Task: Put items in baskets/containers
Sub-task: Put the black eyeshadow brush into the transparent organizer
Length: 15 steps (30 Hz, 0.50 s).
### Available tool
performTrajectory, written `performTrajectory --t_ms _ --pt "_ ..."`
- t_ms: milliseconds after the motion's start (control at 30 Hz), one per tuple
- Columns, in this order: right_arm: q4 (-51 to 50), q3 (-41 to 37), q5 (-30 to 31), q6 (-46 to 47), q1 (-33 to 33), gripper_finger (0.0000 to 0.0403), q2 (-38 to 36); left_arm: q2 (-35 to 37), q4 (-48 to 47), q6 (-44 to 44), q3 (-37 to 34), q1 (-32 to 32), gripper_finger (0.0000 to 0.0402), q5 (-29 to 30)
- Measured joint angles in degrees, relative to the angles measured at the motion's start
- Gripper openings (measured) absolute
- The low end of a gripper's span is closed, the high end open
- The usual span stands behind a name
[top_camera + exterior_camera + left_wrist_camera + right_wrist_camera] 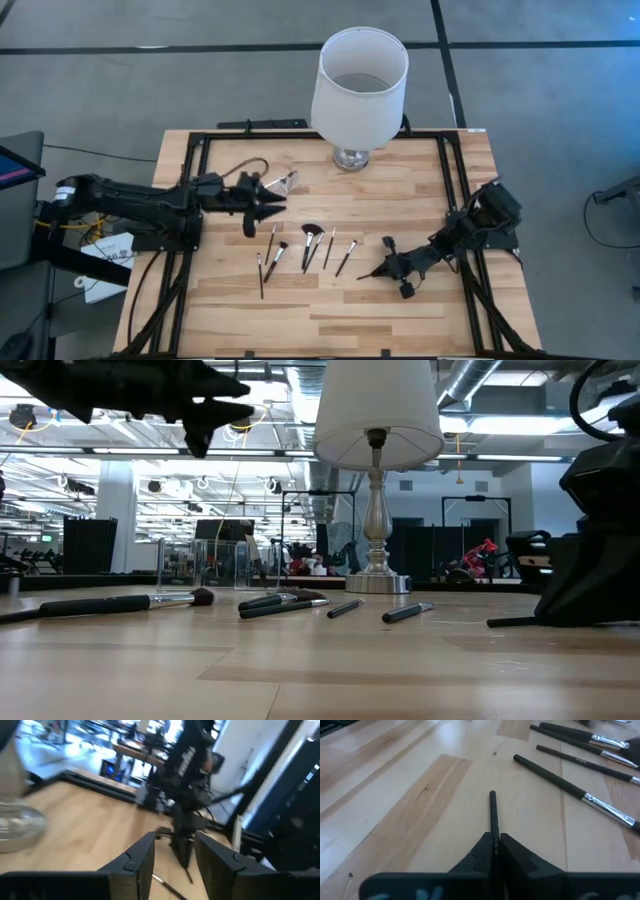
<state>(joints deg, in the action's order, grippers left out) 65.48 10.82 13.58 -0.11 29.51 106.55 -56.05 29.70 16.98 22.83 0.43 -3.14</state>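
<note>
Butcher-block table [400, 310] inside a black frame, grey floor around it, an open workshop hall visible beyond in the low view. White lampshade lamp [358, 85] stands at the far edge, centre. Clear rigid container lies just in front of the lamp's left side, glossy, close beside the left gripper [270, 208]. That gripper hangs above the table, apart from the brushes, its fingers [142, 862] spread with nothing between them. Loose makeup brushes [310, 245] lie in a rough row mid-table, handles toward the near edge; one has a fan-shaped head [311, 230]. Right gripper [378, 271] sits low at the row's right end, fingers pressed together on a thin dark brush handle [493, 815] that sticks out ahead of the tips, close over the wood. Neighbouring brush [580, 795] lies just beside it, not touching.
</note>
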Motion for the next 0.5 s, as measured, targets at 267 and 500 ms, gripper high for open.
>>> performTrajectory --t_ms 267,500 --pt "-7.0 10.7 -1.2 -1.6 -7.8 0.0008 -0.7 -17.8 0.3 -4.6 4.3 -6.5 0.0136 3.6" --pt "-31.0 26.0 -6.0 -6.7 -12.6 0.0009 -0.7 -28.5 0.4 -7.5 7.1 -9.0 0.0142 3.6"
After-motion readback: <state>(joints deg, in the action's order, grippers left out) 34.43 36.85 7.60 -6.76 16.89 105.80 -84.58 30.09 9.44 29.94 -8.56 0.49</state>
